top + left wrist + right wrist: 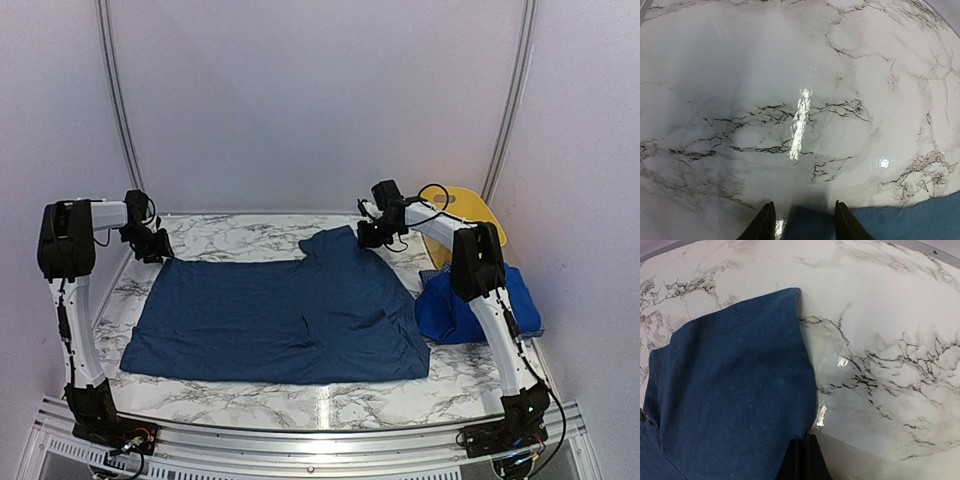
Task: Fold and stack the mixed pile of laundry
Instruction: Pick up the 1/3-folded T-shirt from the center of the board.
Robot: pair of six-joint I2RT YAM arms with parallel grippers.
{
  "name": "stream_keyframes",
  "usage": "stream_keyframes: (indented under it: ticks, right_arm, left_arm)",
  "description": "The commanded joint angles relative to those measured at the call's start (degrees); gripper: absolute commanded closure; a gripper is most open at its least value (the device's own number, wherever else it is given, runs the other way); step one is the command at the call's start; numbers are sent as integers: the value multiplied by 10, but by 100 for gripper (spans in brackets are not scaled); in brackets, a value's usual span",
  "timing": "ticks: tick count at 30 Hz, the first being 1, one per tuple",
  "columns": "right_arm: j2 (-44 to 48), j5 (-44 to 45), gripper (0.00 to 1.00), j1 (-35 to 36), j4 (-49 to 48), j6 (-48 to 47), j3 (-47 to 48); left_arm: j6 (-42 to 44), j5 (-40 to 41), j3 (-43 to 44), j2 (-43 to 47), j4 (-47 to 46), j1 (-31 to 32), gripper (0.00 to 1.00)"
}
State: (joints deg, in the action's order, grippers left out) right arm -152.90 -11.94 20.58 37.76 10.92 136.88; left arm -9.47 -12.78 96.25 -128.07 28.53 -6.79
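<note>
Covering most of the bench (260, 405), the dark denim-blue garment (280, 310) lies flat, long axis left to right, the royal-blue garment (440, 315) bunched beside its right edge. Both arms reach to its far edge: the right tool (372, 236) is pinched closed on the far-right corner, the left tool (152, 245) stands open, fingers (762, 225) astride the far-left corner.

- Yellow tub (480, 204): partly hidden behind right arm (478, 262).
- Checked shirt (436, 271): sliver only, rest under royal-blue garment (455, 315).
- Dark denim-blue garment (910, 220): cropped by left wrist view's bottom edge.
- Left gripper (804, 221), right gripper (805, 455): fingertips only, cropped below.
</note>
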Motion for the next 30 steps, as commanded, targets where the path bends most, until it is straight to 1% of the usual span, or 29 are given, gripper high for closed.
stream_keyframes:
  ticks: [1,5,10,12,16,21,26,30]
  right_arm:
    - [-7,0,100,-5,18,5,-13]
    - [-10,2,100,-5,16,6,-13]
    - [-18,5,100,-5,15,7,-1]
    - [-24,6,100,-6,18,8,16]
    - [-21,6,100,-8,14,13,42]
    - [17,0,100,-14,2,13,34]
    - [55,-7,100,-14,0,6,12]
    - [97,-13,100,-14,-11,6,-34]
  left_arm:
    - [17,29,-32,9,33,3,61]
    - [21,18,-37,4,32,10,73]
    - [13,22,-20,-7,33,14,90]
    - [5,25,-6,-10,32,13,100]
    - [-16,18,35,-21,32,13,100]
    - [-22,10,66,-11,27,13,100]
    - [-22,-7,60,16,13,14,100]
    - [-21,-10,31,42,3,13,100]
